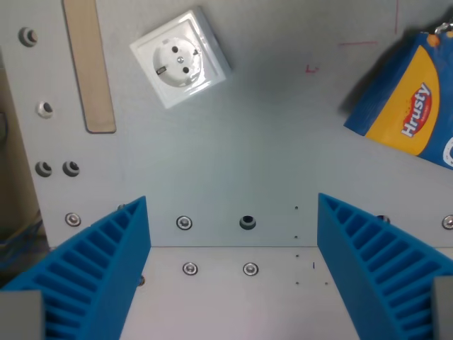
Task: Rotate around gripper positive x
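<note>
The claw (233,265) stands wide apart with nothing between its two blue ribbed plastic fingers (99,269), which rise from the lower corners of the wrist view, one at the wrist view's left and one at the wrist view's right, both above the pale grey metal worktop (269,142). In the open gap between them lie a dark round hole (247,222) and several shiny screw heads (184,223) set in rows across a seam in the plate. Near the top, left of centre, a white square plastic wall socket (182,57) lies flat on the worktop, turned at an angle, well apart from the fingers. To its left a long beige wooden strip (90,64) runs down from the top edge, and further left are more small holes and bolts (44,109). At the upper right a blue and yellow packet printed "Hrusty" (410,99) lies tilted, partly cut off by the picture's edge. Faint red marks (311,69) show on the worktop between socket and packet.
</note>
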Action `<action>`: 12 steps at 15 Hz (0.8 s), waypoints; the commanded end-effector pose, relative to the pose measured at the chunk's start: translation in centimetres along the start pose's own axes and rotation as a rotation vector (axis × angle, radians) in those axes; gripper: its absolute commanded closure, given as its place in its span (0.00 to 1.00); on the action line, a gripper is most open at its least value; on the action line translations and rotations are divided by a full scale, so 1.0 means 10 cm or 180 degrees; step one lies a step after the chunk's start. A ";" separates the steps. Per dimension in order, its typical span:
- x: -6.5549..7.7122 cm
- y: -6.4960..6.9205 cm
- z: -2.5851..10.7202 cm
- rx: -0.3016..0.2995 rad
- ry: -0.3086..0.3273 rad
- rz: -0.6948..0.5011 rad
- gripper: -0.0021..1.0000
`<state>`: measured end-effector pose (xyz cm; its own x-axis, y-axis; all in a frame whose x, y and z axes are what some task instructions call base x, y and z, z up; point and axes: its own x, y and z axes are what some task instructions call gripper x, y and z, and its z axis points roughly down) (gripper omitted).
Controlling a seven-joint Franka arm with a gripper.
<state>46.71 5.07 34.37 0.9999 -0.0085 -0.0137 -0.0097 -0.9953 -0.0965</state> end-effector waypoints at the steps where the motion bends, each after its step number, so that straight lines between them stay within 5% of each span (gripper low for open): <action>1: -0.01 0.04 -0.02 0.0620 0.0022 -0.0053 0.00; 12: -0.01 0.04 -0.02 0.1087 0.0018 -0.0054 0.00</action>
<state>46.94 5.09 34.49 0.9998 -0.0136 -0.0131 -0.0163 -0.9725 -0.2325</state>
